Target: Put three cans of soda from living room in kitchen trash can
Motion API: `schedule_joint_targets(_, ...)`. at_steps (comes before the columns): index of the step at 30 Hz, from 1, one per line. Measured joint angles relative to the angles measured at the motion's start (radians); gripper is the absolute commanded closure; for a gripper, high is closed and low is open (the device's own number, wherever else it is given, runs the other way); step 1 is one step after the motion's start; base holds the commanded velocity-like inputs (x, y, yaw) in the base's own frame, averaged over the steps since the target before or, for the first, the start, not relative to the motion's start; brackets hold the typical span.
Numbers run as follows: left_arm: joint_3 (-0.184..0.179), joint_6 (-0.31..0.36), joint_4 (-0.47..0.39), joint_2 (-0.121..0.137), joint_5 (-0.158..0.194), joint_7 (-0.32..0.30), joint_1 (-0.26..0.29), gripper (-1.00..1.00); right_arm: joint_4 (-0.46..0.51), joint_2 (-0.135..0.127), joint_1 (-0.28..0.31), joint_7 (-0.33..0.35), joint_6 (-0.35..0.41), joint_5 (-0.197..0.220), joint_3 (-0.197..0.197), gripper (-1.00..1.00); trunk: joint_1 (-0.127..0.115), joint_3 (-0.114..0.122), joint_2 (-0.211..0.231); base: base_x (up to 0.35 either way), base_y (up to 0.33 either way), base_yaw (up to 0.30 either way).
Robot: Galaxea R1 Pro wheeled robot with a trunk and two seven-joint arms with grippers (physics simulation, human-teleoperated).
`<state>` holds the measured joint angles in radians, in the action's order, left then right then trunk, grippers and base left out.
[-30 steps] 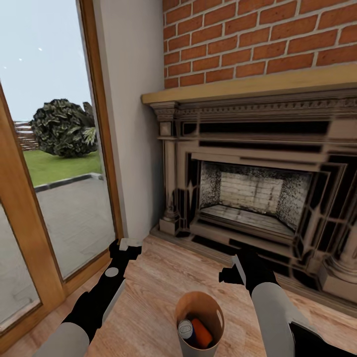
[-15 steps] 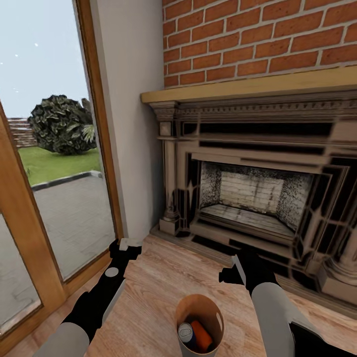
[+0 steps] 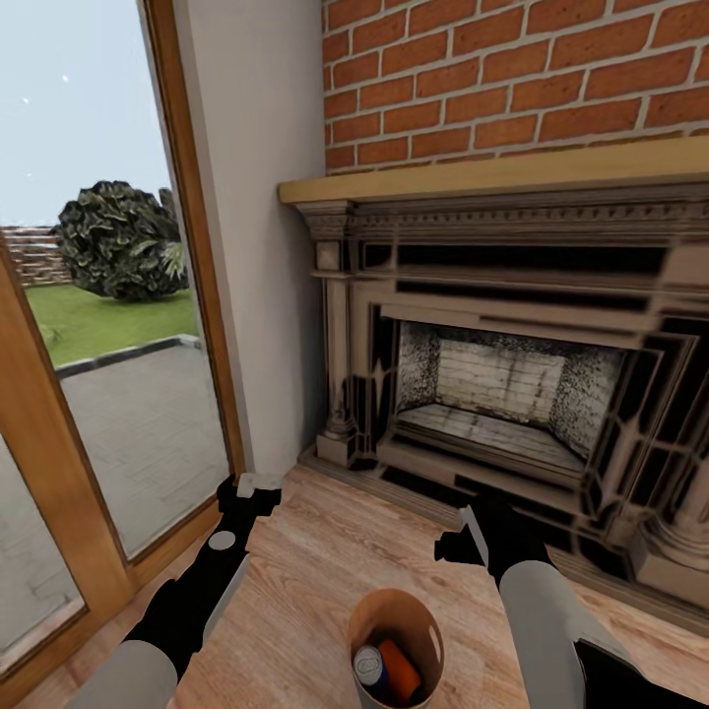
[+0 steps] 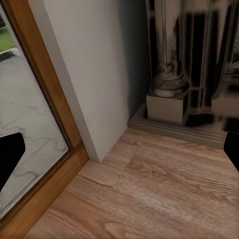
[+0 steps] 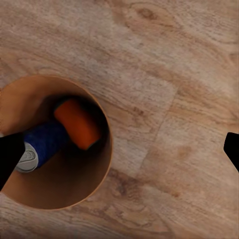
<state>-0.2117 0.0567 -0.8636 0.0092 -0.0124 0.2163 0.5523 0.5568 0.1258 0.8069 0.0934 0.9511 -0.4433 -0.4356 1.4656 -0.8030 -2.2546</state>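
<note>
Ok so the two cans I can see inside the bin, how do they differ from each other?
Colour: the orange can is plain orange, the blue can is dark blue. End: the blue can shows a silvery top facing up toward the rim, while no such top shows on the orange can. Position: in the head view the blue can lies left of the orange can. Both lie tilted, side by side, inside the bin.

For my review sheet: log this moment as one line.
place: fireplace | bin: blue can, orange can inside | left gripper: open, empty | right gripper: open, empty
</note>
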Motion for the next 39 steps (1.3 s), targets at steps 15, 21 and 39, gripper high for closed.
schedule_joint_targets(15,0.000,0.000,0.000,0.000,0.000,-0.001,0.000,-1.00,0.006,0.002,0.000,0.000,0.000,-0.001,0.000,-1.00,-0.058,0.023,0.105,0.000,0.000,0.000)
schedule_joint_targets(21,0.000,0.000,0.000,0.000,0.000,-0.001,0.000,-1.00,0.011,0.004,-0.001,0.000,-0.001,-0.001,0.003,-1.00,-0.081,0.032,0.147,0.000,0.000,0.000)
schedule_joint_targets(39,0.000,0.000,-0.002,0.000,0.000,-0.001,0.000,-1.00,0.092,0.008,-0.007,0.003,-0.002,-0.001,0.048,-1.00,-0.150,0.060,0.273,0.000,0.000,0.000)
